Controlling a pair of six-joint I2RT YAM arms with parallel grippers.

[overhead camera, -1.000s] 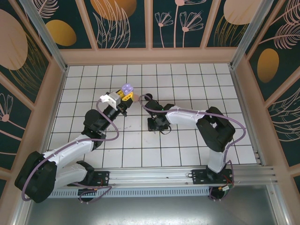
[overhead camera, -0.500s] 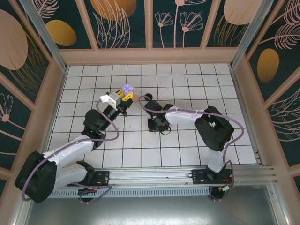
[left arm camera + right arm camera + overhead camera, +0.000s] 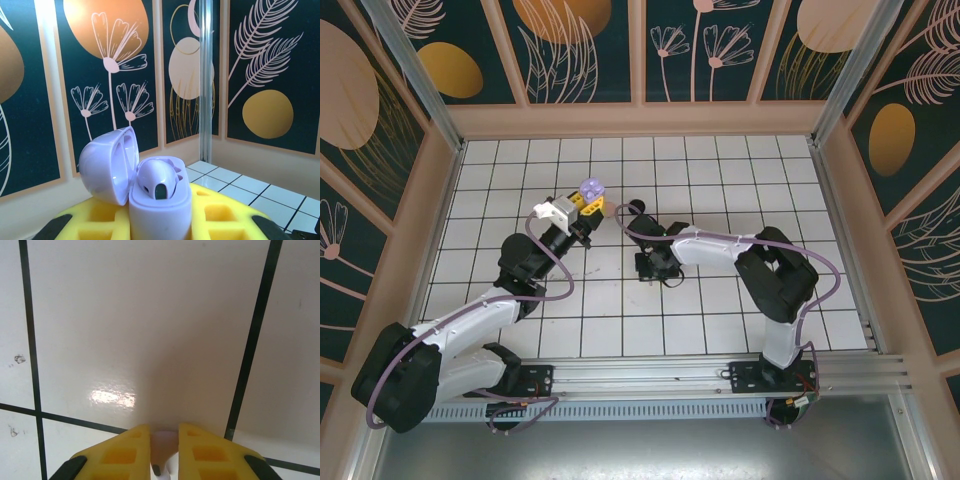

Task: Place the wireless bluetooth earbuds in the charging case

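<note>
Both closed: left tool on lilac case, right tool on earbud over tile.

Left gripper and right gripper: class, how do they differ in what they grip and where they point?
The left gripper grips an open lilac charging case; the right gripper pinches one tiny pale earbud. The left gripper faces the patterned wall; the right gripper points down at a white tile. Both have yellow fingers closed on something.
</note>
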